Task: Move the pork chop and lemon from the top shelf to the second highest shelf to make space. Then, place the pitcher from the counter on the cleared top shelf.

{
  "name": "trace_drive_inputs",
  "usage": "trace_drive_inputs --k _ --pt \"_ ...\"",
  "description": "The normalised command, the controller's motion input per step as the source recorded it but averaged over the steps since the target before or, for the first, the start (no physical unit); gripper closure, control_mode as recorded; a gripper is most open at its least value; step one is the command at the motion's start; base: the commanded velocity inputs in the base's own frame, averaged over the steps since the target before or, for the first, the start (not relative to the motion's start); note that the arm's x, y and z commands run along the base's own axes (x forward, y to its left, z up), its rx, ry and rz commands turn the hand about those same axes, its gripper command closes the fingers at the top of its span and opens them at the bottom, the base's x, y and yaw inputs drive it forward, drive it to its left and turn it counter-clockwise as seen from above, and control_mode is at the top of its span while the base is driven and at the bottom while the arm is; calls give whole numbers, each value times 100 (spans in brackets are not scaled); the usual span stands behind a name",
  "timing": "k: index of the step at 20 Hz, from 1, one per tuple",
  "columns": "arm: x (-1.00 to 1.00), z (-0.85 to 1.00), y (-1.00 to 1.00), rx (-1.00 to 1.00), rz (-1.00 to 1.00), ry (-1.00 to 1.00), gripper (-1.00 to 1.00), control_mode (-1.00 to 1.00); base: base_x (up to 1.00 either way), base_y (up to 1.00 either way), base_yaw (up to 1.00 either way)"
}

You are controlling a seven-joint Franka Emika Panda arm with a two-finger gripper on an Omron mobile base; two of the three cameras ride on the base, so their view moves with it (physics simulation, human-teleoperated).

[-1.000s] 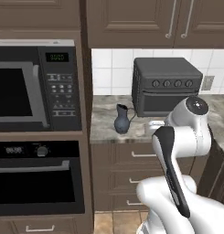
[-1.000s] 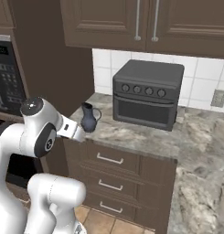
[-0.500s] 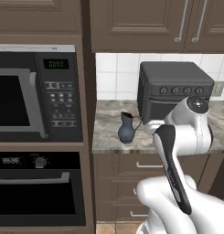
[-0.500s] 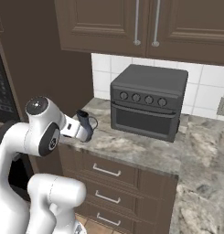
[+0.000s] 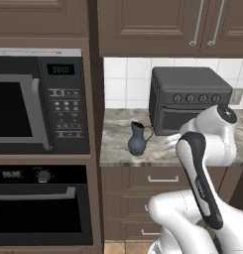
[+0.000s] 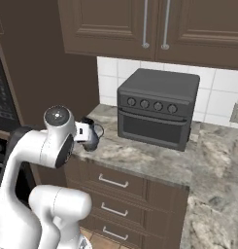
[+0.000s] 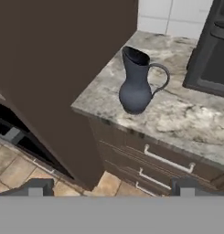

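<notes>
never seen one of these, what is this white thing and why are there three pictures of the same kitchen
The white thing is a robot arm on a base that can drive. Two cameras ride on that base and look over the arm from its left and right sides. The third sits on the hand and looks along the gripper, whose two dark fingertips poke up at the bottom, set wide apart and holding nothing. On the stone counter stands a dark blue-grey pitcher, upright, with its handle turned toward a black toaster oven. To the left, a microwave sits above a wall oven. Drawers run under the counter.
</notes>
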Motion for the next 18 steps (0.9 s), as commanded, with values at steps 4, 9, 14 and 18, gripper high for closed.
trace_drive_inputs --k 4,9,14,18 --pt "32 0 0 0 46 -18 -100 -100 0 0 0" --pt "46 0 -20 1 31 -13 -100 -100 0 0 0" --pt "40 0 -29 7 6 -2 -100 -100 0 0 0" --pt "54 0 -22 18 1 0 -100 -100 0 0 0"
